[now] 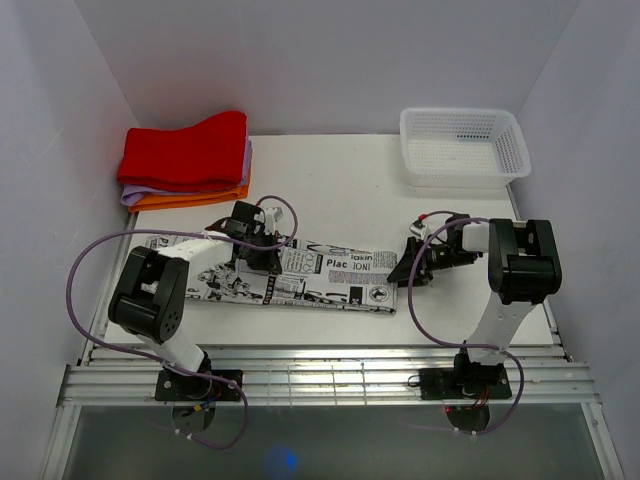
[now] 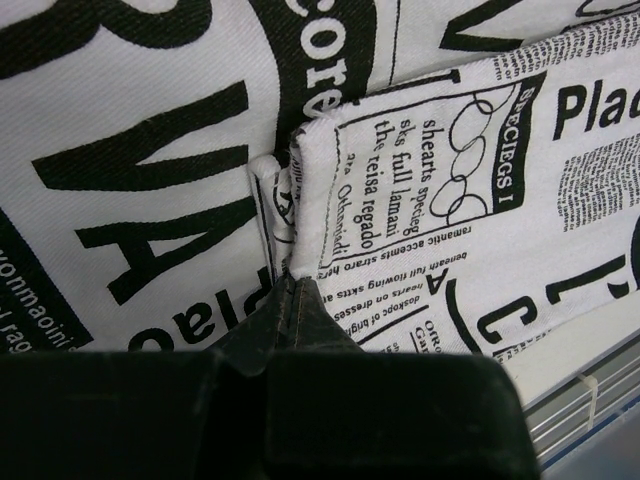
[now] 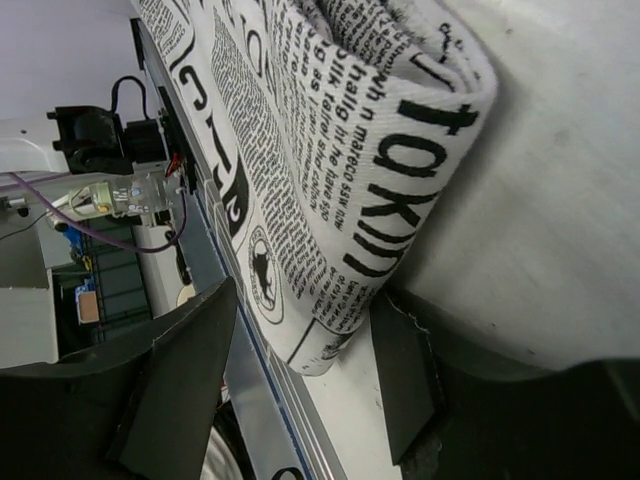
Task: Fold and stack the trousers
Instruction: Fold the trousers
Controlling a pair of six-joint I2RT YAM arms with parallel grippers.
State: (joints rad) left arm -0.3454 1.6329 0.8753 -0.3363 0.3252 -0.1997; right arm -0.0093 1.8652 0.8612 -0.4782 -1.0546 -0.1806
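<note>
Nearby, folded cloths (image 1: 185,160) and basket (image 1: 463,147) beyond trousers (image 1: 330,278)

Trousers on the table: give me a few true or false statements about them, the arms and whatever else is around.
1. The trousers lie as a long folded strip on the table. True.
2. The basket holds a folded cloth. False: it is empty.
3. The right jaws are shut on the trousers. False: they stand open, straddling the strip's end.
4. The left jaws are pinched shut on a fabric edge. True.
5. The red cloth tops the stack at the far left. True.
</note>
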